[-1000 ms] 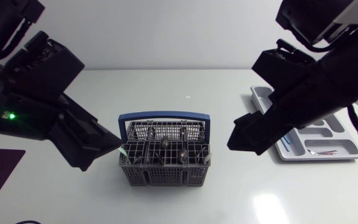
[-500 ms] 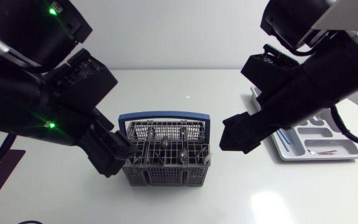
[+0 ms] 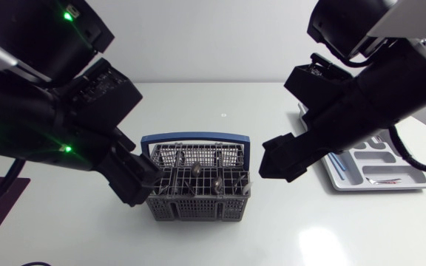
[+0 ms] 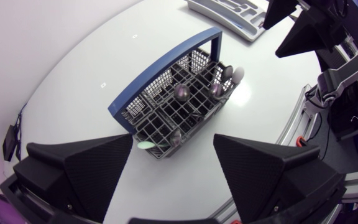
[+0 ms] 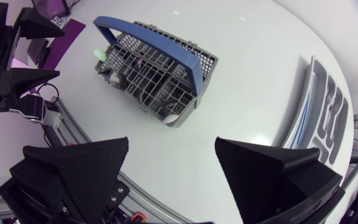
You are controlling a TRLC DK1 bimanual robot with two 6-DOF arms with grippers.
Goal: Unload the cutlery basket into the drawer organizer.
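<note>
While the grey plastic-mesh cutlery basket (image 3: 198, 208) with its blue arched handle (image 3: 194, 137) stands upright at the middle of the white bench (image 3: 287, 233), both arms hang over it from either side. The left gripper (image 3: 135, 183) is high above the basket's left end, its fingers spread with nothing between them. From its wrist view the basket's near corner lies just ahead of the gap, so I judge it is lined up to come in on one of the pieces there, though no finger touches the mesh yet. The right gripper (image 3: 276, 166) hovers just beside the basket's right end, fingers likewise spread wide and empty. It sits between the basket and the white moulded drawer organizer (image 3: 418, 174) at the bench's right edge, probably so that a lifted piece has a short way to go. Several metal spoons (image 3: 196, 170) stand bowl-up in the basket's compartments, which leaves their heads free to pinch from above. A pale green utensil (image 4: 145, 145) pokes out at the corner nearest the left gripper. Several thin pieces of cutlery (image 3: 383, 180) already lie in the organizer compartments; most of the unloading looks still to be done.
</note>
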